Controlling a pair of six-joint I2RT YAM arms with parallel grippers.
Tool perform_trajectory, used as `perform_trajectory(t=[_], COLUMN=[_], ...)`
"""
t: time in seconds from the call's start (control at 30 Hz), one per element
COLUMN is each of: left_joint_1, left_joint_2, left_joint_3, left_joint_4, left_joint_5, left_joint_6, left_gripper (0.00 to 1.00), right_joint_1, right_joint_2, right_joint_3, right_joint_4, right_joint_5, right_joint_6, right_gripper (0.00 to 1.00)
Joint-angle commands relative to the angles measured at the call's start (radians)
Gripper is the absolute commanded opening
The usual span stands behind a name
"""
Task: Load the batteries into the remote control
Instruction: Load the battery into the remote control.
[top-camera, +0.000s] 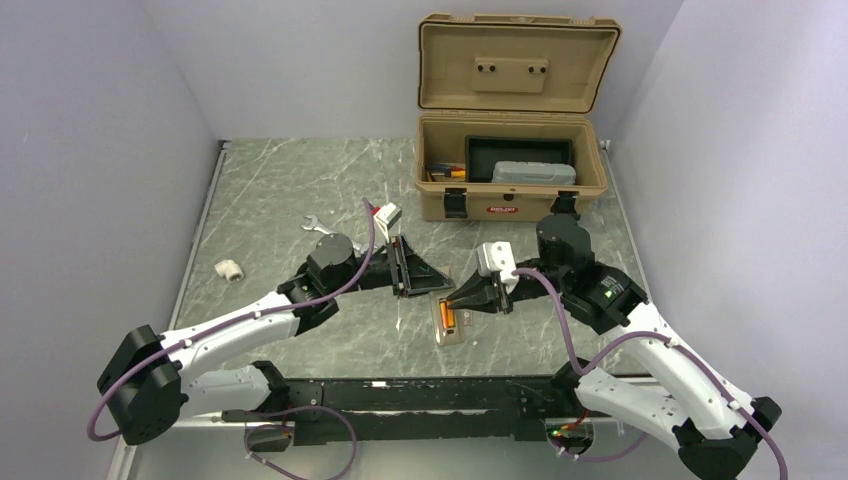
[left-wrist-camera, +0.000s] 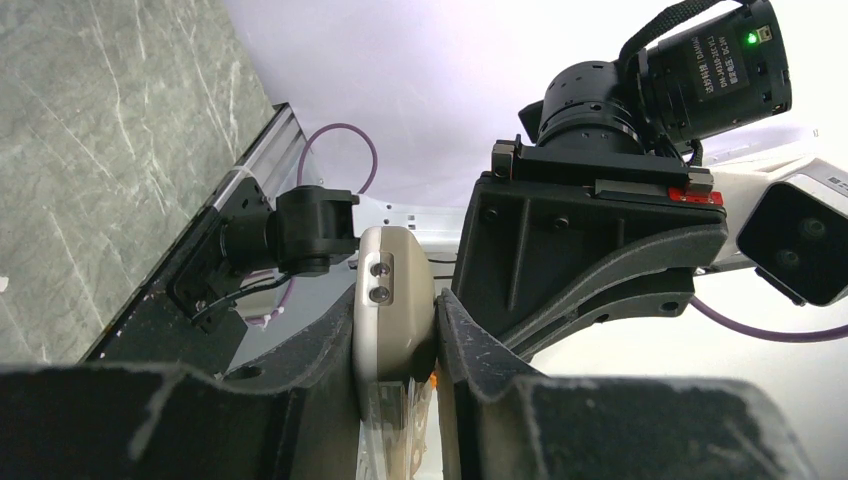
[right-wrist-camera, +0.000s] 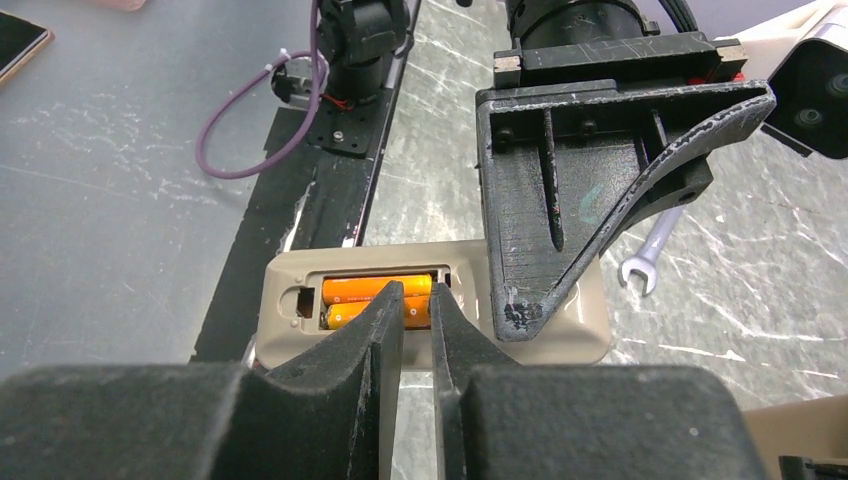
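Writing:
- The tan toolbox (top-camera: 510, 196) stood with its lid open at the far side. A red label (top-camera: 501, 210) on its front wall had white lettering too small to read.
- The right arm's black motor housing had small white print beside a green light. It could not be read in the left wrist view.

Task things:
- The remote (right-wrist-camera: 285, 335) was held off the marbled grey-green table (top-camera: 280, 190), between the two arms and near the front edge.
- It was a tan plastic bar with rounded corners, back side showing, bay uncovered. Two small screws sat in its end.
- The batteries (right-wrist-camera: 370, 290) were two glossy orange cylinders, lying side by side lengthwise in the bay.

Pincers:
- The left gripper (left-wrist-camera: 395, 305) had its rough black fingers clamped flat on one end of the remote.
- The right gripper (right-wrist-camera: 417, 305) had its fingers drawn nearly together, with a thin slit between them. The tips were at the nearer battery. I could not tell whether they pinched it or only touched it.

Others:
- A silver open-ended wrench (top-camera: 318, 227) lay flat behind the left arm.
- A small white plastic fitting (top-camera: 229, 269) lay near the table's left edge.
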Motion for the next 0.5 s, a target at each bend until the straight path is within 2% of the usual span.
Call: perform_trajectory(t=[0.0, 0.47], left_joint_1=[0.006, 0.009], left_joint_2=[-0.016, -0.025], left_joint_3=[0.044, 0.052], left_joint_4=[0.146, 0.123], left_joint_5=[-0.029, -0.06], left_joint_6=[-0.037, -0.034], left_gripper=[0.0, 0.0], right_joint_1=[0.02, 0.044], right_joint_2=[0.002, 0.001], right_joint_3=[-0.031, -0.04], right_joint_4=[-0.091, -0.101], right_joint_5=[-0.026, -0.011], right_joint_6=[0.029, 0.038], right_gripper=[0.17, 0.16])
